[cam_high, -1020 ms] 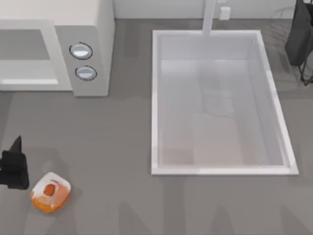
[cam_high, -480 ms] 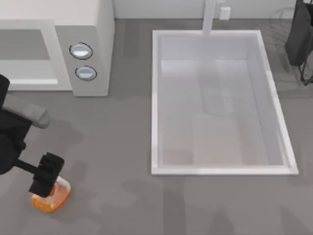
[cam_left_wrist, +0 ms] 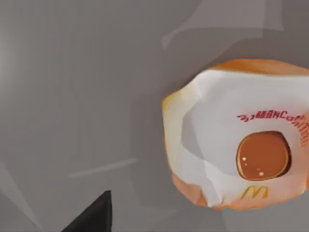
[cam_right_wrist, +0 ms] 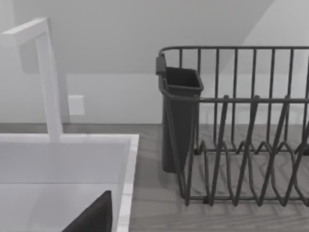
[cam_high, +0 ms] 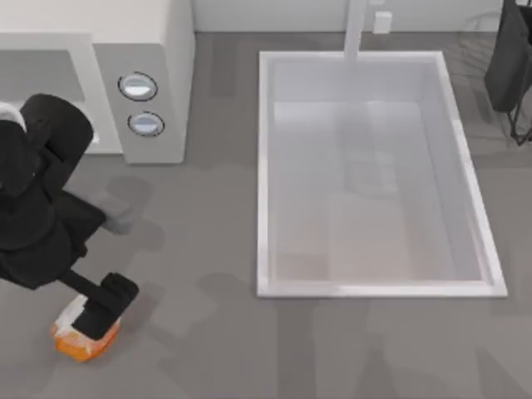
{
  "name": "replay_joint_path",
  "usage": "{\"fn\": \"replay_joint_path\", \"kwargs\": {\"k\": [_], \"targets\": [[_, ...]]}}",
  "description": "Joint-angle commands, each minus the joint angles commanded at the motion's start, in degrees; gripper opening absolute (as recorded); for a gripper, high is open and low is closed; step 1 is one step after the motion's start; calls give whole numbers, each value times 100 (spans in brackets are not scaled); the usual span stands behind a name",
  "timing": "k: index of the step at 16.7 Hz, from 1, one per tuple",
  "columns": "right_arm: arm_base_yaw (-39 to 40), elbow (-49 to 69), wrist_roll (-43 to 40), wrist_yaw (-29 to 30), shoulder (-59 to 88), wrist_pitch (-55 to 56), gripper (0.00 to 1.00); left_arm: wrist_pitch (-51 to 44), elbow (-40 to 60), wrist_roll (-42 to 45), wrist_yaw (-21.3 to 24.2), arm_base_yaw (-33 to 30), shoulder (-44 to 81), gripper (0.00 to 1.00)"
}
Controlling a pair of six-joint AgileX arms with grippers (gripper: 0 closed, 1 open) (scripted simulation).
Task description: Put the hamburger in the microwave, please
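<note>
In the top view, one hamburger is seen on the grey table near its front left corner, an orange lump with a white patch, partly covered by the left gripper, which is positioned directly over it at the end of the black left arm. Whether the left gripper is released or clenched cannot be told. One white microwave stands at the rear left, well apart from the hamburger, with two round silver-grey knobs set one above the other on its panel and its cavity facing the table front. One white sink occupies the middle right. The right arm is out of the top view. In the left wrist view, the hamburger is shown as an orange bun wrapped in creased white paper, with a round brown centre; a yellow "M" logo is printed below it and a line of red lettering above it cannot be read. One dark fingertip is seen beside it, not touching. In the right wrist view, one white faucet, the sink, and one dark wire dish rack holding one dark cup are shown.
</note>
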Motion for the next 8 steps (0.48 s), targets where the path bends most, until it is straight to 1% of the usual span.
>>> {"fn": "replay_joint_path", "kwargs": {"k": [5, 8], "targets": [[0, 0, 0, 0, 0, 0, 100, 24, -24, -2, -1, 24, 2, 100], [0, 0, 0, 0, 0, 0, 100, 424, -235, 19, 1, 13, 217, 100]]}}
